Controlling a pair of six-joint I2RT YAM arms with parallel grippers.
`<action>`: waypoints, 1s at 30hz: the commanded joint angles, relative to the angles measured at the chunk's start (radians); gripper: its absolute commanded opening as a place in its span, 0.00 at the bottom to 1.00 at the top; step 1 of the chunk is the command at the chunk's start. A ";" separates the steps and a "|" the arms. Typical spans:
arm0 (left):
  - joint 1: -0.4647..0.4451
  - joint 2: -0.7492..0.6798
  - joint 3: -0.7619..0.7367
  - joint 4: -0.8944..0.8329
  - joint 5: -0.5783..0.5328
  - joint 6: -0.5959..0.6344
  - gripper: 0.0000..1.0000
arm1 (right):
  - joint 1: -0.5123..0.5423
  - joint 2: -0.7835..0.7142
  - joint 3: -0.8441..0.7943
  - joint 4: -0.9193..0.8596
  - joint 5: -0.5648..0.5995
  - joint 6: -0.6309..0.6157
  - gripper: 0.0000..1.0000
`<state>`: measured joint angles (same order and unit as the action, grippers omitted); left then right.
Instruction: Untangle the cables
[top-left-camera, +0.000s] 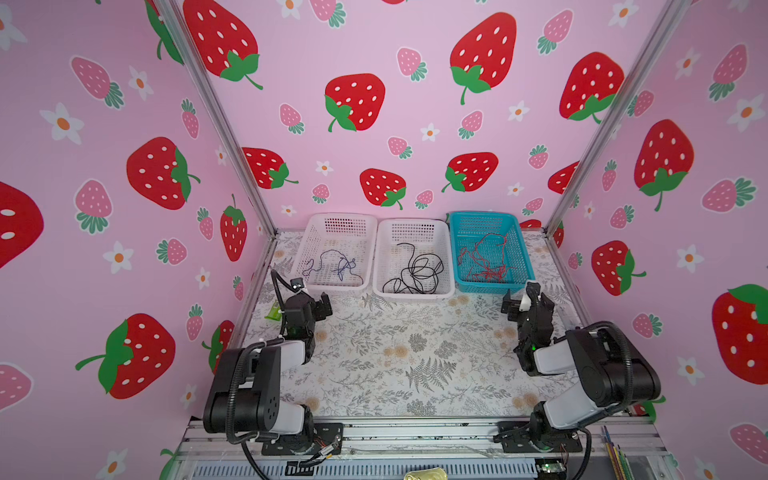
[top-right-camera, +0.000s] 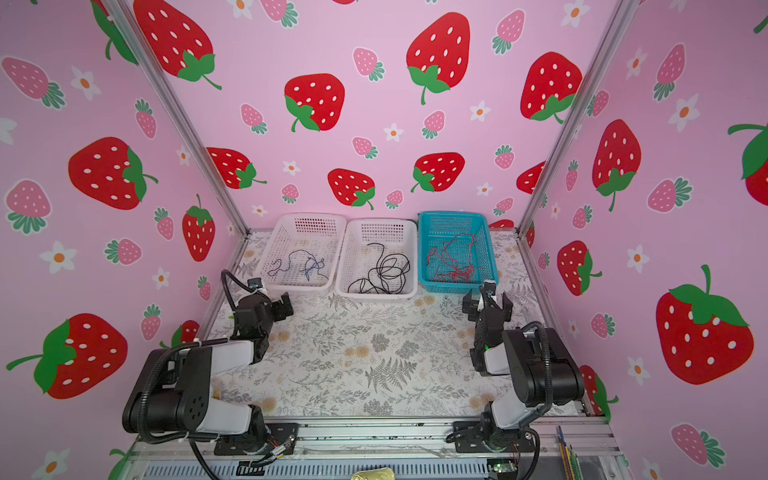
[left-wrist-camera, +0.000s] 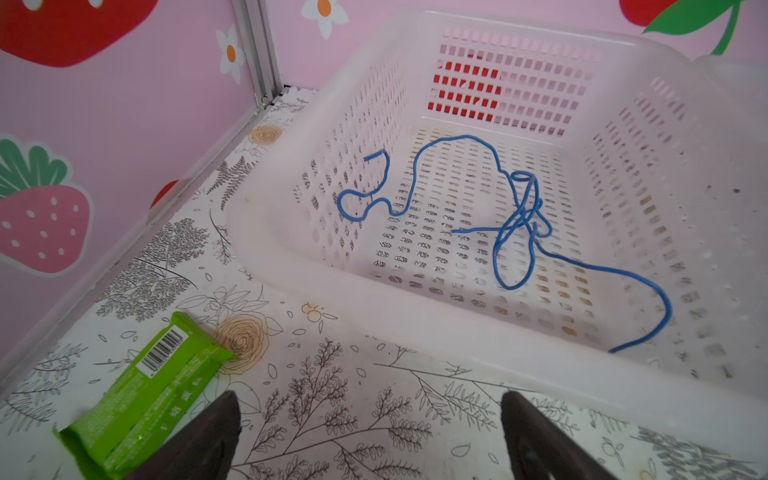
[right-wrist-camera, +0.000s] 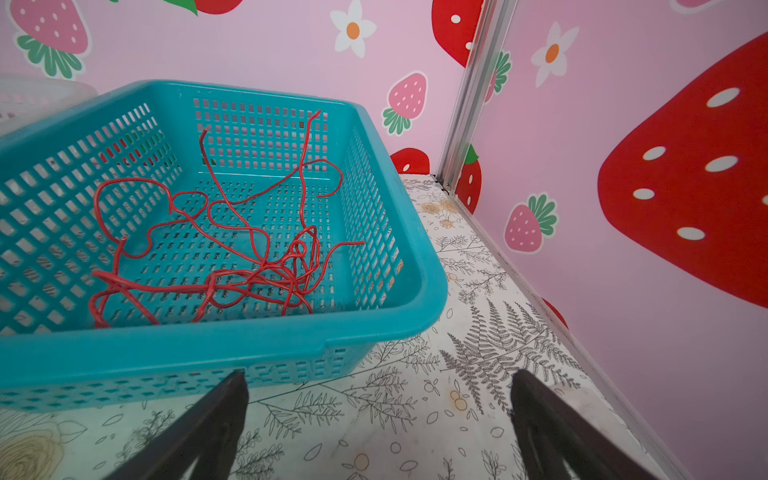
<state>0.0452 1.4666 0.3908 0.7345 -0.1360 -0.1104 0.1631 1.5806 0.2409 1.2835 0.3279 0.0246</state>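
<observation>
Three cables lie apart in three baskets along the back wall. A blue cable, knotted in loops, is in the left white basket. A coiled black cable is in the middle white basket. A tangled red cable is in the teal basket. My left gripper stands open and empty over the mat before the left basket. In front of the teal basket my right gripper is open and empty.
A green snack packet lies on the floral mat by the left wall, close to my left gripper. Pink strawberry walls close in the back and both sides. Coloured pencils lie at the front right, off the mat.
</observation>
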 joint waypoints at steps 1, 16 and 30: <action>0.004 0.021 -0.011 0.110 0.030 -0.007 0.99 | -0.006 -0.006 0.009 0.013 -0.002 0.003 0.99; 0.002 0.077 0.032 0.084 0.098 0.028 0.99 | -0.007 -0.005 0.009 0.013 -0.002 0.003 0.99; -0.048 0.081 0.056 0.045 0.018 0.061 0.99 | -0.006 -0.005 0.009 0.013 -0.002 0.003 0.99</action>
<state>0.0006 1.5417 0.4194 0.7807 -0.0975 -0.0719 0.1631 1.5806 0.2409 1.2835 0.3275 0.0246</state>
